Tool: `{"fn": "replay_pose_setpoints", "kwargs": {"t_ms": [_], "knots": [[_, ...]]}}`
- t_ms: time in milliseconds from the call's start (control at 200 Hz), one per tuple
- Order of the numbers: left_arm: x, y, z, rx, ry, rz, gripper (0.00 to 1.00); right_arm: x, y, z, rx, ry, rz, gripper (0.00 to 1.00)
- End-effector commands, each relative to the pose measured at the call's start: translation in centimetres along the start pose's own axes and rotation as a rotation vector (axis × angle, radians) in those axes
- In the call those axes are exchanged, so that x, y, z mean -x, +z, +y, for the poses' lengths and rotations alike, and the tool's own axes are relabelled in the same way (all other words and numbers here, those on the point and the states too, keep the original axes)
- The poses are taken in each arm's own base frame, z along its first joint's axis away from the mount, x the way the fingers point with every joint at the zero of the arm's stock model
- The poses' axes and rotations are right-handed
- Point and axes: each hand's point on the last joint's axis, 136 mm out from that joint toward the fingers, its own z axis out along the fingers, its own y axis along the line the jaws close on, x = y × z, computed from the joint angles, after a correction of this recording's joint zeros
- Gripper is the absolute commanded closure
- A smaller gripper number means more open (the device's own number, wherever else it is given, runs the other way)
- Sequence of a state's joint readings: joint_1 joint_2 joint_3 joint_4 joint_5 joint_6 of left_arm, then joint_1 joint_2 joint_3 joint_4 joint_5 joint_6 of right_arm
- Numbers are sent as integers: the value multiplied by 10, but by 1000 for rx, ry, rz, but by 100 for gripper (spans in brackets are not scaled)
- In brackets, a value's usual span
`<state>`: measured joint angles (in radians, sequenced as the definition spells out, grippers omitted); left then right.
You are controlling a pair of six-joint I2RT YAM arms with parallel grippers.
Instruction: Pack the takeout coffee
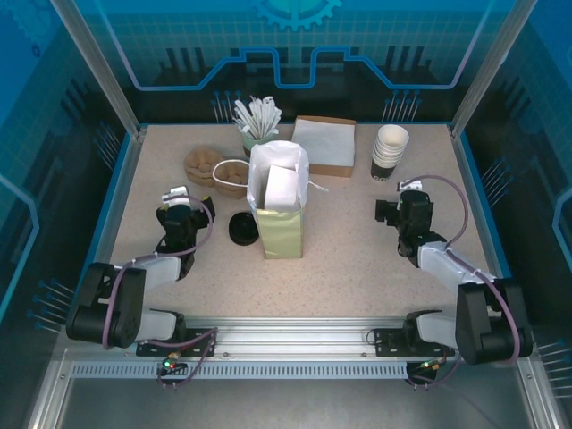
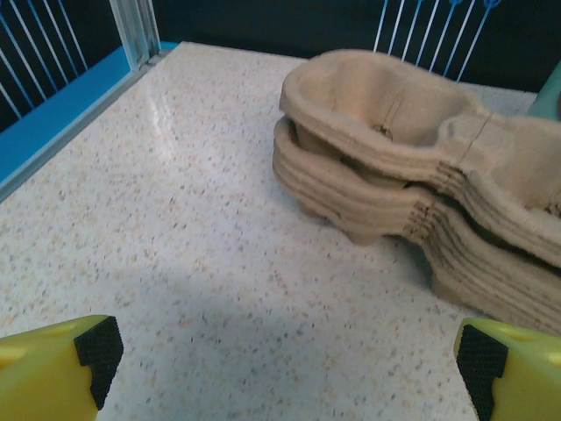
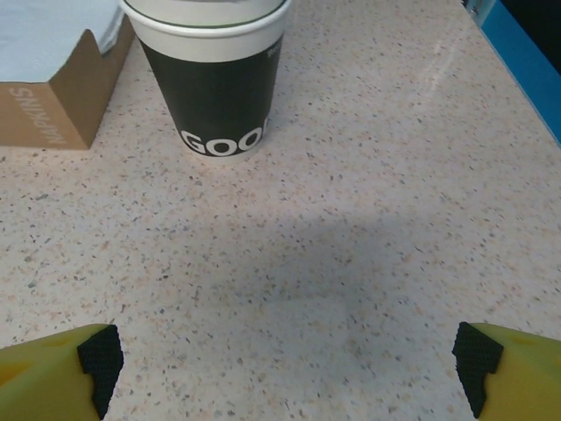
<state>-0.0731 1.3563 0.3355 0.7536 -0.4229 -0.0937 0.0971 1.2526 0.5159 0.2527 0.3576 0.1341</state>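
Note:
The takeout coffee is hidden from every view. A tall olive-green paper bag (image 1: 284, 228) stands open at the table's middle, with white paper showing in its mouth. My left gripper (image 1: 178, 198) hovers left of the bag, open and empty, its yellow fingers (image 2: 98, 351) spread wide over bare table (image 2: 219, 289). My right gripper (image 1: 407, 204) is to the right of the bag, also open and empty (image 3: 289, 355). It points at a stack of lidless white-rimmed cups (image 3: 210, 79).
A stack of brown pulp cup carriers (image 2: 421, 167) lies ahead of the left gripper. Loose black lids (image 1: 242, 230) sit by the bag's left side. At the back stand a cup of white sticks (image 1: 257, 125), a napkin box (image 1: 323, 145) and the cup stack (image 1: 390, 152).

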Motion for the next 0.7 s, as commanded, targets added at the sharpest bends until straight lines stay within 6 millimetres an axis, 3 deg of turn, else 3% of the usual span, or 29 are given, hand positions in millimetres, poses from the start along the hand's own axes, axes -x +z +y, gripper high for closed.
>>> {"fn": "replay_pose_setpoints", "kwargs": {"t_ms": [0,105,350,565,695], "knots": [[10,6,3,-25,-15,-69,1,34,4,6,43,-18,-166,0],[4,13,-5,-67,2,-57,1,37,10,15,95,-38,-151,0],[-11,21,-17,-128,34,-24,1,22,16,33,191,-85,-158,0],[-9,25,-16,-111,34,-13,1,0,32,42,220,-102,-165,0],[-10,25,-19,-124,43,-13,1,0,32,42,226,-99,-161,0]]}}
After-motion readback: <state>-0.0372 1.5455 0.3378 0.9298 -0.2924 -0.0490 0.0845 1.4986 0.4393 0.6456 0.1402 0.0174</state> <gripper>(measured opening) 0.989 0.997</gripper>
